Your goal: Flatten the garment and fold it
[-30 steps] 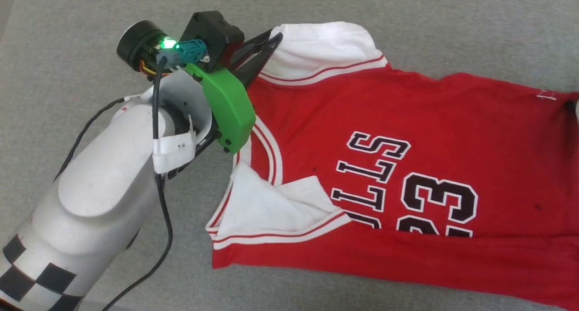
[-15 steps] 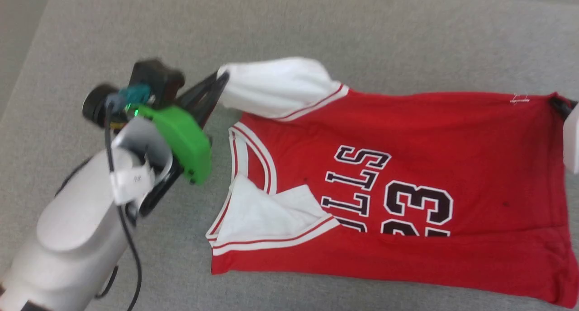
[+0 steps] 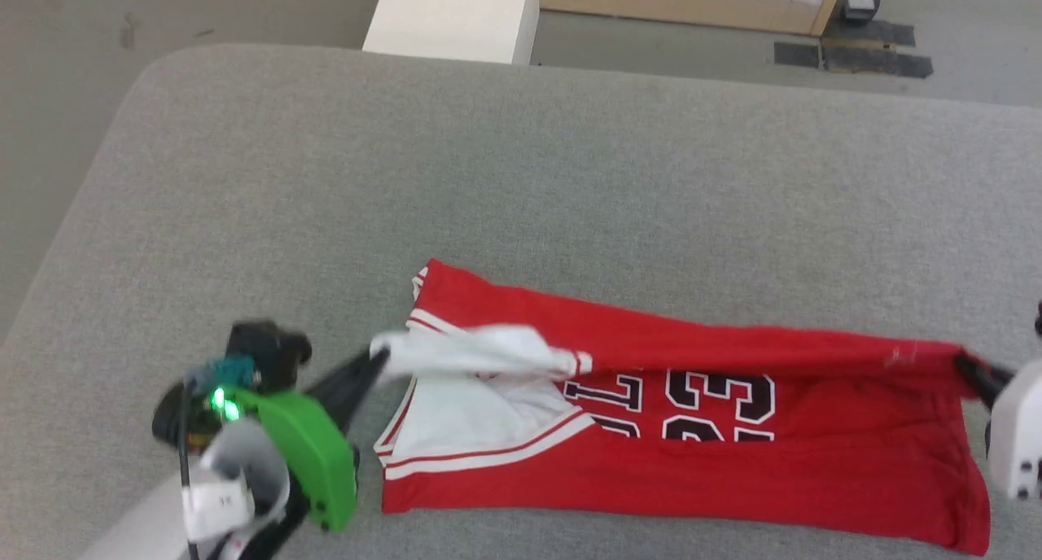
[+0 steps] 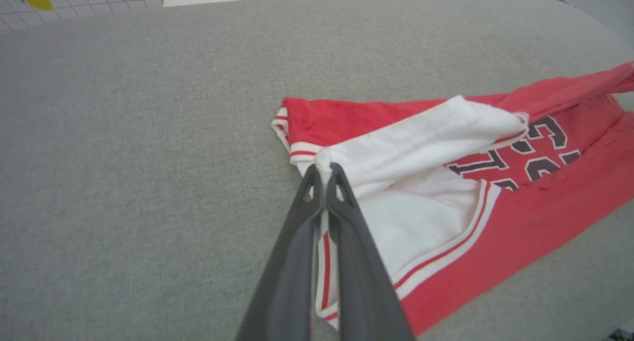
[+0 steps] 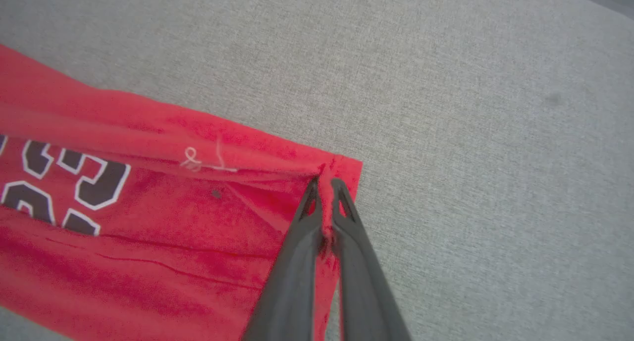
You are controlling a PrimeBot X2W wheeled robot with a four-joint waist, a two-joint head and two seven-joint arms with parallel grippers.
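The garment (image 3: 684,470) is a red jersey with white sleeves and black number 23, lying sideways on the grey padded table (image 3: 521,177). Its far long edge is lifted off the table and drawn toward me over the lettering. My left gripper (image 3: 376,358) is shut on the white sleeve's tip (image 4: 324,158) at the collar end. My right gripper (image 3: 965,365) is shut on the red hem corner (image 5: 327,175) at the right end. In the left wrist view the garment (image 4: 495,217) has its near sleeve folded flat. In the right wrist view, the garment (image 5: 148,207) spreads left of the closed fingers (image 5: 297,261).
Beyond the table's far edge stand a white block (image 3: 456,10) and a wooden frame (image 3: 692,2) on the floor. Bare grey table surface lies behind and to the left of the jersey.
Both grippers have lifted the garment's far edge and drawn it toward me, covering part of the lettering. The head camera has tilted up, so the table's far edge and floor now show.
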